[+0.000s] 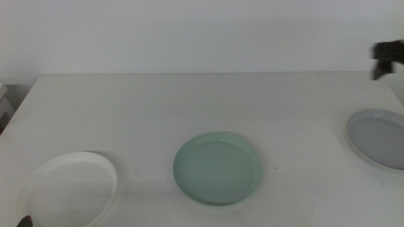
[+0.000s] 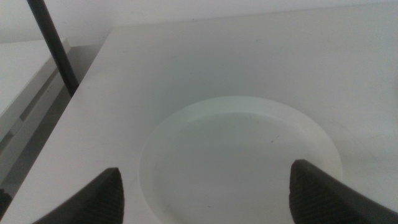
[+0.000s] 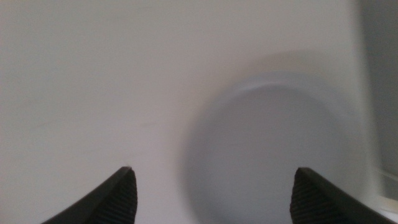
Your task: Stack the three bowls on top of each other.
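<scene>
Three shallow bowls lie apart on the white table (image 1: 189,101). The white bowl (image 1: 68,189) is at the front left, the mint green bowl (image 1: 218,168) in the middle, and the grey-blue bowl (image 1: 379,139) at the right edge. My left gripper (image 2: 205,169) is open and empty, above the near side of the white bowl (image 2: 242,155); only a dark tip of it (image 1: 25,221) shows in the middle view. My right gripper (image 3: 214,169) is open and empty, above the table facing the grey-blue bowl (image 3: 273,143). In the middle view it (image 1: 386,57) is high above that bowl.
The table's left edge runs close to the white bowl. A dark rod (image 2: 53,46) and a lower white ledge (image 2: 25,81) stand past that edge. The grey-blue bowl lies near the table's right edge (image 3: 367,93).
</scene>
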Available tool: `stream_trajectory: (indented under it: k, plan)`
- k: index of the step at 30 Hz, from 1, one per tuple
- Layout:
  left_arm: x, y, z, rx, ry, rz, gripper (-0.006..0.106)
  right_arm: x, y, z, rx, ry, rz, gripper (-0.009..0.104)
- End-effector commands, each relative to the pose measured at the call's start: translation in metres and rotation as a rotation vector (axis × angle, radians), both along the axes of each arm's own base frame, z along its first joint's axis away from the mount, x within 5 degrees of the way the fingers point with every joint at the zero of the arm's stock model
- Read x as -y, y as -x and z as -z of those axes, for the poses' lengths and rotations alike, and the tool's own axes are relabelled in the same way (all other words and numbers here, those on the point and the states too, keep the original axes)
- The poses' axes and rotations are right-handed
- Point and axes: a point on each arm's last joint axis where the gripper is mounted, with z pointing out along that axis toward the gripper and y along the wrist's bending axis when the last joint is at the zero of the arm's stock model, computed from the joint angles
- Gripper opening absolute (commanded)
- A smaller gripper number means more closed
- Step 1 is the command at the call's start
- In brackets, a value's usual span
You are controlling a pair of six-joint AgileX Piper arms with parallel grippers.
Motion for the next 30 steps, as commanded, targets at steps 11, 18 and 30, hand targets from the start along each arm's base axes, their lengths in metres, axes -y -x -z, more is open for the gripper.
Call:
stream_trajectory:
  k: [11,18,30]
  plan:
    - [0.001,-0.001,-0.009,0.088,0.013,0.014,0.089,0.137,-0.007,0.044,0.021,-0.052,0.308,0.06]
    - [0.001,-0.001,-0.009,0.088,0.013,0.014,0.089,0.144,-0.019,0.086,-0.06,-0.081,0.272,0.051]
    - [0.001,-0.001,-0.009,0.088,0.013,0.014,0.089,0.149,-0.027,0.13,-0.154,-0.093,0.269,0.04]
